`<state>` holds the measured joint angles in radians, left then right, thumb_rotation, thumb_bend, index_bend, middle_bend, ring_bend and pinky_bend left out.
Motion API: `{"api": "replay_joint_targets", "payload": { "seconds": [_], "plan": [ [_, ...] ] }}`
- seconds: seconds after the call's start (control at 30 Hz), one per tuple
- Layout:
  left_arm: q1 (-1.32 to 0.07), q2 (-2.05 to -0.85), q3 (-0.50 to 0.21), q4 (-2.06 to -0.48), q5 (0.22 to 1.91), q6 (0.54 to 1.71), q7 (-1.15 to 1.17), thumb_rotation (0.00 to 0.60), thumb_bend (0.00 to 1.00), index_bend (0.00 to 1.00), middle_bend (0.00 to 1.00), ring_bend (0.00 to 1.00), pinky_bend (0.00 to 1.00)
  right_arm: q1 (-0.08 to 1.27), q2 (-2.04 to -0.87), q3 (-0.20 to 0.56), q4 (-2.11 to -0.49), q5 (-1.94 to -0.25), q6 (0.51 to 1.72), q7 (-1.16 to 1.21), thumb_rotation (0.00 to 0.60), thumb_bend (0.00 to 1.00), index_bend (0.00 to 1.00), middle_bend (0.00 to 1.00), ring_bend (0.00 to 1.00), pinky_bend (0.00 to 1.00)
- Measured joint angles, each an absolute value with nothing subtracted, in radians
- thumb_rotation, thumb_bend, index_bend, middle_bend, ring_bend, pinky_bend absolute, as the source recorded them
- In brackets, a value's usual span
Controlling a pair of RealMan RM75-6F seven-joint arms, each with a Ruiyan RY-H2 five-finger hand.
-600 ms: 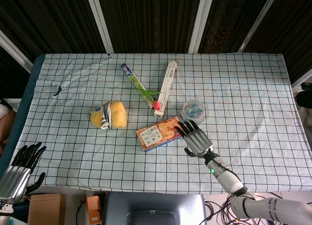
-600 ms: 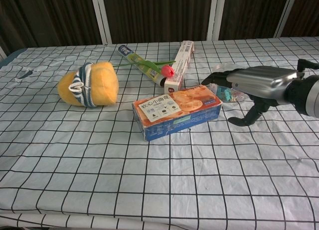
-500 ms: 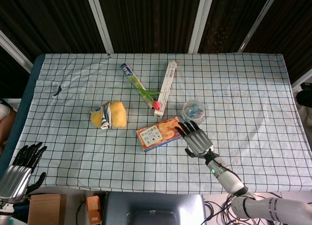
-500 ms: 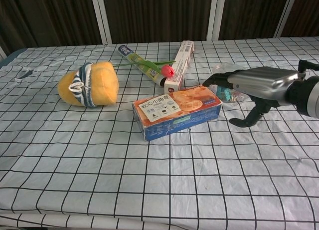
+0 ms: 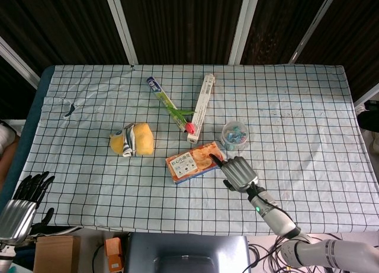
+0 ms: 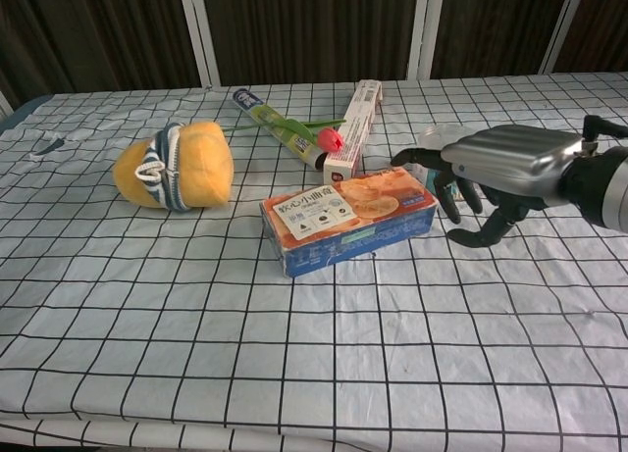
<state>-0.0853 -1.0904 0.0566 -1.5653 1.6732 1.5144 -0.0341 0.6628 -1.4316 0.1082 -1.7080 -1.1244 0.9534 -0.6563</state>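
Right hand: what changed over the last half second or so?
The right hand has curled its fingers downward at the right end of the orange box; before they were stretched out flat over it. It has not closed on the box, and whether a fingertip touches it is unclear. The left hand sank slightly at the table's near left edge. The box, yellow plush toy, toothpaste boxes and cup stayed put.

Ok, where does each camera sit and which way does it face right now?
Head view: high above the near edge, looking steeply down on the table; shows the left hand off the near-left corner and the right hand by the box.
Chest view: low at the near edge, looking forward and slanting down across the table; shows only the right hand, fingers curling over the box's right end.
Shared: right hand, box, plush, cup.
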Motion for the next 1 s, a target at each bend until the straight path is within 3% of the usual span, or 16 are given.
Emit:
{"api": "replay_joint_targets", "payload": {
  "seconds": [0.4,0.8,0.83,0.9,0.97,1.0],
  "plan": [
    [-0.085,-1.09,0.059,-1.565,1.673,1.512,-0.034,0.6,0.42,0.0,0.0,0.0,0.0,0.735,-1.441,0.095,-1.748,-0.887,0.936,-0.784,0.6,0.35,0.0,1.0,1.0,1.0],
    [-0.081,-1.09,0.059,-1.565,1.672,1.518,-0.032,0.6,0.42,0.0,0.0,0.0,0.0,0.752,-1.444,0.068,-1.738,-0.91,0.952,-0.735,0.6,0.35,0.0,1.0,1.0,1.0],
    [-0.081,-1.09,0.06,-1.565,1.672,1.518,-0.032,0.6,0.42,0.0,0.0,0.0,0.0,0.751,-1.441,0.066,-1.74,-0.918,0.953,-0.729,0.6,0.35,0.0,0.97,0.99,0.99],
    [-0.081,-1.09,0.06,-1.565,1.672,1.518,-0.032,0.6,0.42,0.0,0.0,0.0,0.0,0.747,-1.433,0.062,-1.745,-0.941,0.957,-0.709,0.6,0.35,0.0,0.76,0.85,0.88],
    [-0.081,-1.09,0.06,-1.566,1.672,1.517,-0.032,0.6,0.42,0.0,0.0,0.0,0.0,0.738,-1.417,0.054,-1.758,-0.966,0.961,-0.679,0.6,0.35,0.0,0.29,0.47,0.56],
    [-0.081,-1.09,0.06,-1.566,1.672,1.517,-0.032,0.6,0.42,0.0,0.0,0.0,0.0,0.732,-1.407,0.051,-1.768,-0.978,0.965,-0.665,0.6,0.35,0.0,0.16,0.34,0.45]
  ]
}}
